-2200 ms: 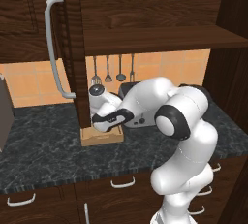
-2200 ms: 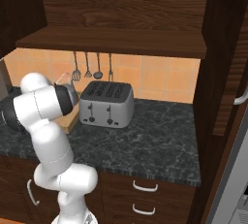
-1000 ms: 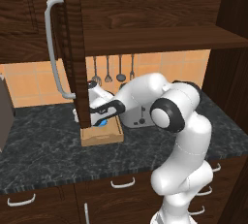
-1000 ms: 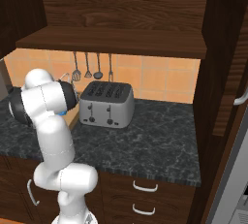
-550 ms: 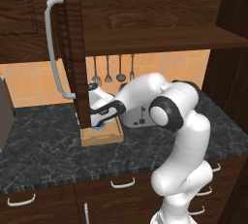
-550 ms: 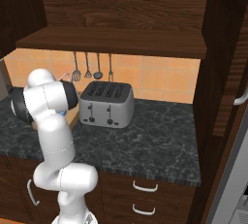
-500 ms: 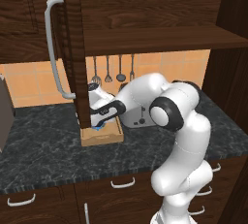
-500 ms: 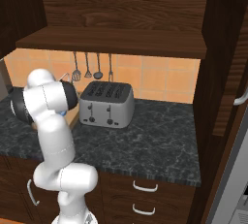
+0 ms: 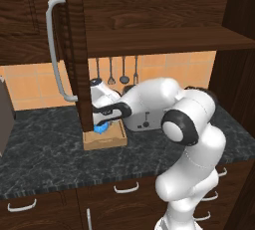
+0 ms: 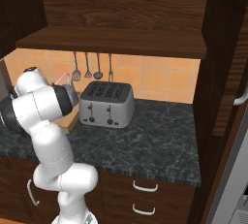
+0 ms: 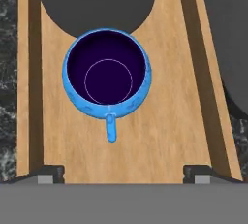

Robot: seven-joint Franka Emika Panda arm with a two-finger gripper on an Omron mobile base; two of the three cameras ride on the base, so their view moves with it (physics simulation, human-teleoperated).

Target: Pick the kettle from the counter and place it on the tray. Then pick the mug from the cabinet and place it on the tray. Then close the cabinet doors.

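Observation:
The blue mug point(image 11: 106, 75) stands upright on the tan wooden tray point(image 11: 164, 131), its handle pointing toward my hand. The grey kettle point(image 11: 97, 0) sits on the same tray just beyond the mug. My gripper point(image 11: 124, 172) hovers over the mug, open, with both fingertips point(image 11: 51, 172) spread wider than the mug and touching nothing. From the left base view, the gripper point(image 9: 103, 117) is low over the mug point(image 9: 102, 128) and tray point(image 9: 105, 141), right beside the edge of the open left cabinet door point(image 9: 74, 50). The right cabinet door point(image 10: 231, 58) also stands open.
The silver toaster point(image 10: 106, 104) stands on the dark marbled counter point(image 10: 155, 140) right of the tray. Utensils point(image 10: 87, 65) hang on the tiled wall behind. The left door's long grey handle point(image 9: 54, 50) juts out near my arm. Drawers point(image 9: 124, 189) run below the counter.
My hand stayed near the door edge and rose slightly over the tray with the mug. In the last half second my arm shifted slightly.

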